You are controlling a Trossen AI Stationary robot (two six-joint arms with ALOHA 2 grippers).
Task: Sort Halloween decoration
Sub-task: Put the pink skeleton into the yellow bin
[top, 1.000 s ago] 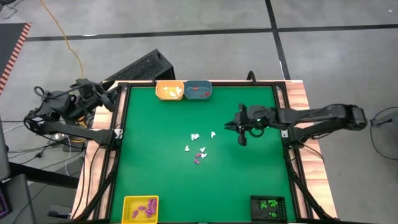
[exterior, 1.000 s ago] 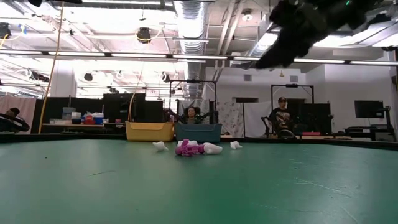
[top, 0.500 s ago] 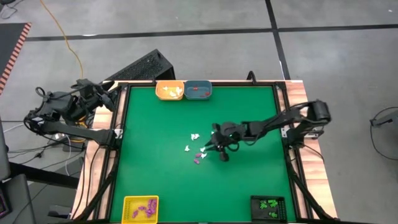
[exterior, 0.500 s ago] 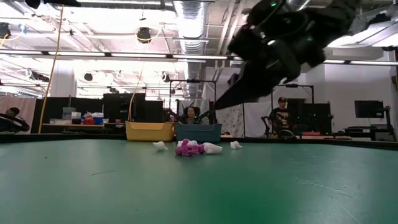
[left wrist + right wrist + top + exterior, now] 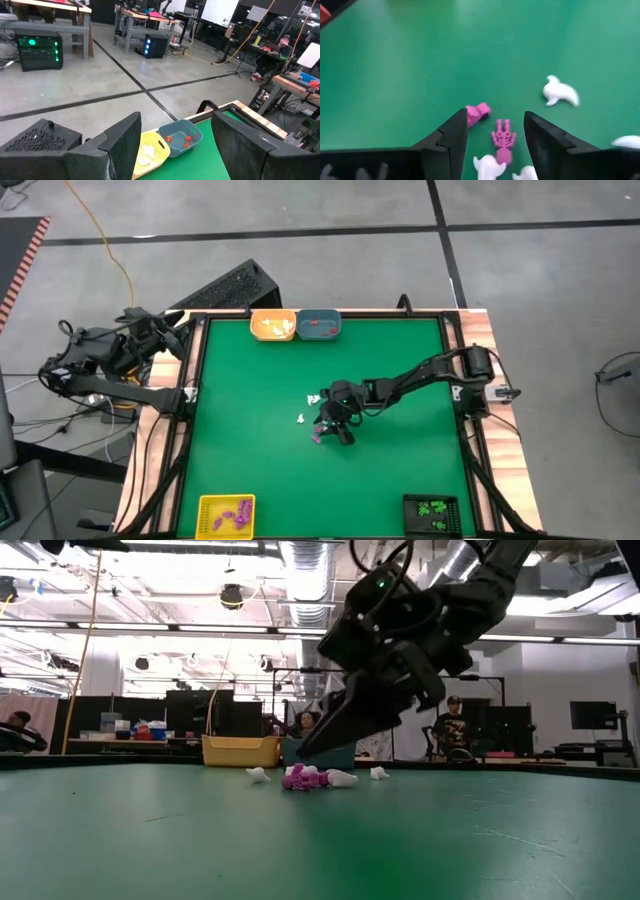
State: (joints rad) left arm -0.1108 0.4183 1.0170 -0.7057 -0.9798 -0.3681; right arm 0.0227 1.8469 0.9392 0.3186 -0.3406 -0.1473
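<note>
A: At nine o'clock off the green table (image 5: 250, 380), what is the left gripper (image 5: 172, 150) doing?

B: It is waiting outside the table's edge, its two dark fingers (image 5: 122, 142) standing wide apart with nothing between them. It is facing the shallow orange plastic tray (image 5: 272, 325) of white bits and the blue-grey plastic tray (image 5: 319, 325) of small red ones, both sitting at twelve o'clock on the table.

A: And in the middle?

B: The loose pile of tiny plastic Halloween trinkets (image 5: 318, 418) is lying there, white ghost shapes (image 5: 560, 93) mixed with purple pieces. The right gripper (image 5: 495, 132) is hanging low over the pile, jaws spread wide, with a little purple skeleton (image 5: 503, 140) lying on the mat in the gap between the fingertips. Nothing is being held.

A: Nearer the front edge?

B: At seven o'clock a yellow plastic tray (image 5: 226, 514) is holding purple pieces; at five o'clock a black tray (image 5: 432, 511) is holding green ones.
</note>
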